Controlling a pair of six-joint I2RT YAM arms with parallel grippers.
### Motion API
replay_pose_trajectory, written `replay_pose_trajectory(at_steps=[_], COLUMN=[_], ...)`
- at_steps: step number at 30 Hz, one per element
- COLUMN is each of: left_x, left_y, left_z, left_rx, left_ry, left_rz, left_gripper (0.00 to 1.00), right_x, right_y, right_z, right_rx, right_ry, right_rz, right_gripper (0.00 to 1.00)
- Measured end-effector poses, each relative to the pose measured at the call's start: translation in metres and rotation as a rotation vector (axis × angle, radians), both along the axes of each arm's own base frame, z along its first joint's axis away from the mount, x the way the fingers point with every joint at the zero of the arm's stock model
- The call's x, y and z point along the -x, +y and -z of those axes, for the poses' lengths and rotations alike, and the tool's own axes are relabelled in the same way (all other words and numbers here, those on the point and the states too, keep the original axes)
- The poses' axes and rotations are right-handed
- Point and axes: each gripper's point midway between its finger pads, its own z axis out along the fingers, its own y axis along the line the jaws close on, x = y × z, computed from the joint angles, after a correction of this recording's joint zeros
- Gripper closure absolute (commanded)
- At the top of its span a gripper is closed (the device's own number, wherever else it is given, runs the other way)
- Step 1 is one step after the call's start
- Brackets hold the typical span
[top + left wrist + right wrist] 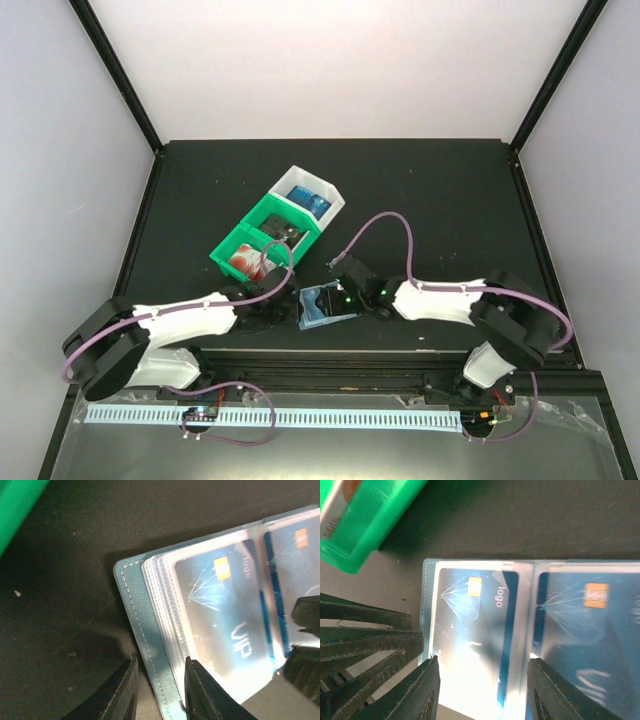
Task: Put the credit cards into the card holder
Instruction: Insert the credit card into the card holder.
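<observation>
The teal-blue card holder (325, 305) lies open on the black table near the front edge. Both clear pages show a blue credit card (475, 610) (585, 625) inside a pocket. My left gripper (283, 312) is at the holder's left edge. In the left wrist view (160, 660) its jaws are slightly apart and straddle the teal stitched border (145, 645), gripping nothing. My right gripper (347, 290) hovers over the holder's left page (483, 660), open and empty. More cards lie in the bins: red-and-white (246, 262), black (288, 233), blue (311, 201).
Two joined green bins (226, 247) and a white bin (335, 196) stand just behind the holder. A green bin corner shows in the right wrist view (375, 525). The left arm's fingers (365, 640) are close beside my right gripper.
</observation>
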Motion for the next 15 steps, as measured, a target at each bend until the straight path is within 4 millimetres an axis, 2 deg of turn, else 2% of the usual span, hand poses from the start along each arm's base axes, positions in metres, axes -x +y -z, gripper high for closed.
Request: replay_pose_trajectory(at_steps=[4,6,8,11,15], left_x=[-0.005,-0.008,-0.011,-0.011,-0.01], left_y=[0.0,0.0,0.0,0.001,0.003], left_z=[-0.02,-0.033,-0.042,-0.046,-0.041], left_rx=[0.035,0.062,0.085,0.104,0.111], left_ry=[-0.063,-0.102,-0.128,-0.136,-0.109], left_rz=[-0.003,-0.01,-0.022,-0.04,-0.064], left_gripper=[0.58,0.47,0.36,0.28,0.26], right_x=[-0.012,-0.023,-0.03,-0.038,-0.037], right_y=[-0.019,-0.031,-0.043,-0.06,-0.081], right_z=[-0.03,-0.048,-0.055,-0.052,-0.03], right_rx=[0.008,0.019,0.059,0.154,0.281], right_ry=[-0.103,-0.176,-0.216,-0.245,-0.22], right_rz=[0.078,0.14,0.185,0.232,0.251], right_gripper=[0.42,0.38,0.36,0.36,0.36])
